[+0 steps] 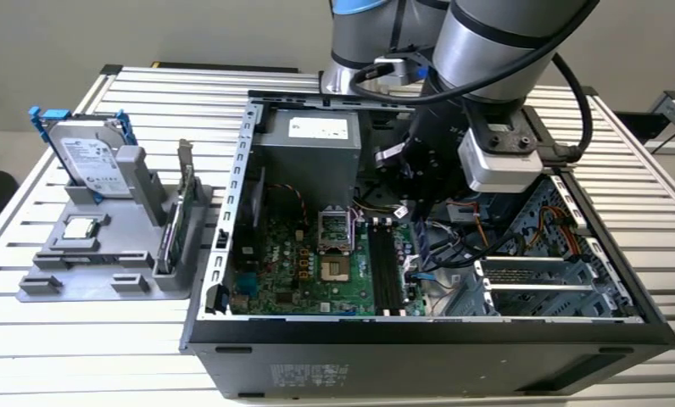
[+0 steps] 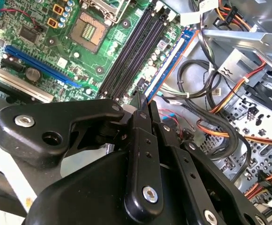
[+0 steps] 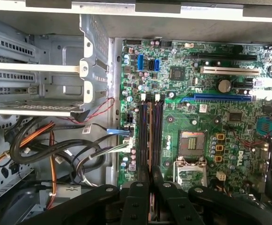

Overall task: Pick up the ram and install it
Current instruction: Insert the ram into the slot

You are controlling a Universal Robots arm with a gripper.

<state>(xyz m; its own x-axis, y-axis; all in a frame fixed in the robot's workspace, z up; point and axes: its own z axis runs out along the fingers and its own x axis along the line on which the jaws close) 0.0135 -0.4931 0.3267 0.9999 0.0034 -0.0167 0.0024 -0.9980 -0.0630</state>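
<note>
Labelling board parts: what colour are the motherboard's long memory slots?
The memory slots are black, clearest in the second wrist view.

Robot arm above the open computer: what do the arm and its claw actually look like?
The arm is thick silver-grey tubing with black bands at the joints and a black cable looping alongside. A white box sits near the wrist. The gripper is black, built of jointed links fastened with silver screws.

The silver-grey round arm tubes (image 1: 496, 42) have black bands and one blue ring (image 1: 360, 7). A thick black cable (image 1: 584, 102) runs beside them. A white box (image 1: 499, 165) sits at the wrist. The black jaws have flat link bars (image 2: 145, 159) with silver screw heads (image 2: 24, 121).
</note>
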